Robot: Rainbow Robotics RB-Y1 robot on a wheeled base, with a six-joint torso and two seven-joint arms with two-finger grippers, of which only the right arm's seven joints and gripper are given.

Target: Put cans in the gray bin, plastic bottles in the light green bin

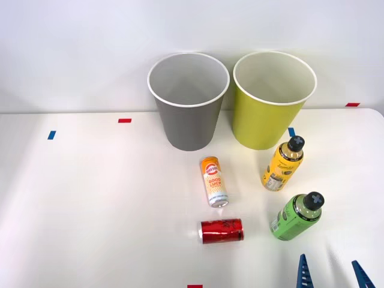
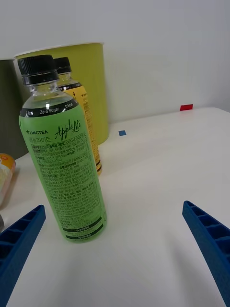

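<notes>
— Where is the gripper?
— At the table's near edge, fingers spread wide, holding nothing.
— And the green bottle?
— Standing just beyond it, toward the table's right edge.

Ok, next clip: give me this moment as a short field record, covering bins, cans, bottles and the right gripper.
gray bin: upright at the table's back, nothing visible inside
light green bin: upright beside it on the robot's right, nothing visible inside
orange-and-white can: lying on its side in front of the gray bin
red can: lying on its side, nearer the robot
yellow-label bottle: upright, capped, in front of the light green bin
green-label bottle: upright, capped, nearest the gripper
right gripper: open, holding nothing, just short of the green-label bottle
sorted so far: none
</notes>
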